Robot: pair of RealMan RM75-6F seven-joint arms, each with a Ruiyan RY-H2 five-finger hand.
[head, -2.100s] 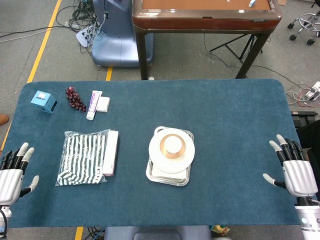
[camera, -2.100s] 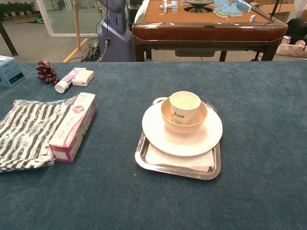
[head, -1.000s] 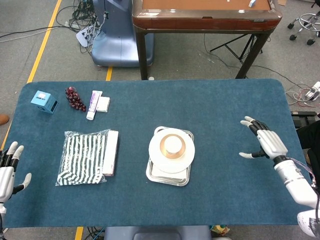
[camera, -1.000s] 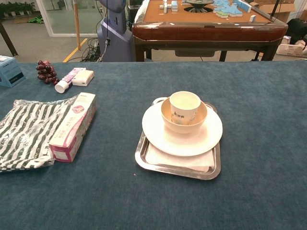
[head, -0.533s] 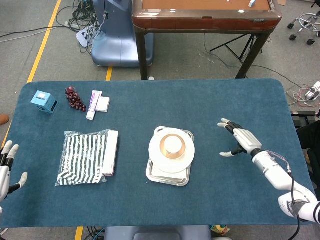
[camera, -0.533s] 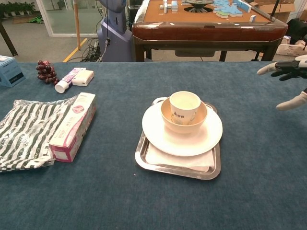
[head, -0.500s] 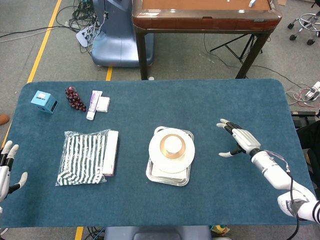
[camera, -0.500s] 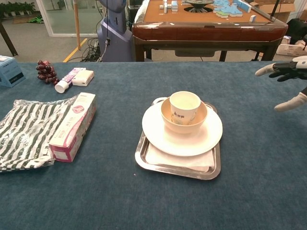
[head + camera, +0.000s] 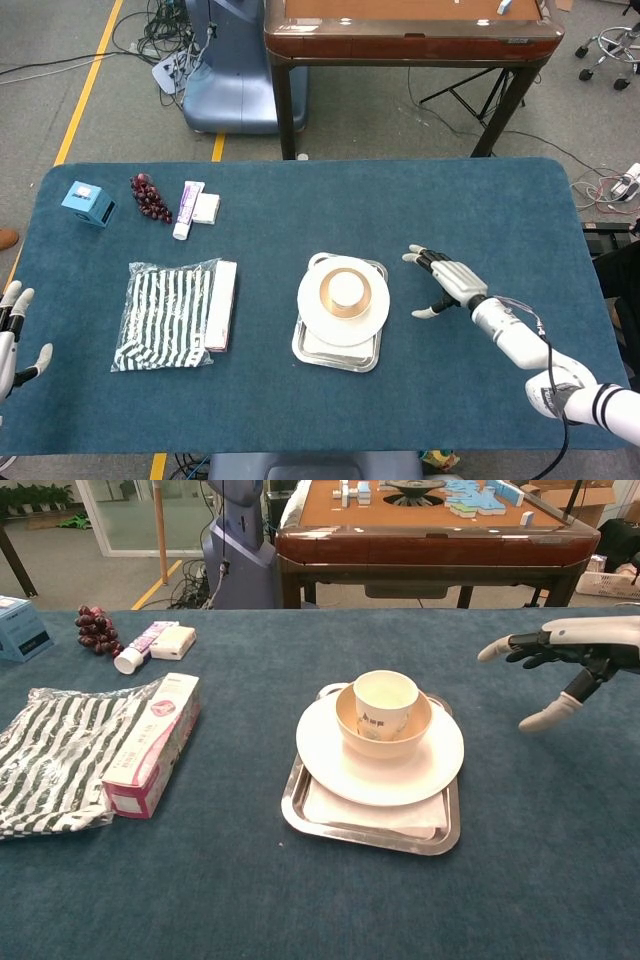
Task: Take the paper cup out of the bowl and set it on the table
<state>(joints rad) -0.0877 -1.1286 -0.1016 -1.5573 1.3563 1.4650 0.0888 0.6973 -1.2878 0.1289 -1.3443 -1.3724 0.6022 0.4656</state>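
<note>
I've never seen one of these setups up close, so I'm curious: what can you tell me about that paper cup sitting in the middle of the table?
The paper cup is small and cream-white, with dark print low on its side, too small to read. It stands upright and looks empty, its open rim facing up. It sits inside a tan bowl, which rests on a white plate over a metal tray. Nothing grips it; the right robot hand hovers to its right, fingers spread, apart from it.

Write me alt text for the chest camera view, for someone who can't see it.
A paper cup stands upright in a tan bowl on a white plate, all stacked on a metal tray on a blue table. The robot's right hand, open and empty, hovers to the right of the stack.
</note>
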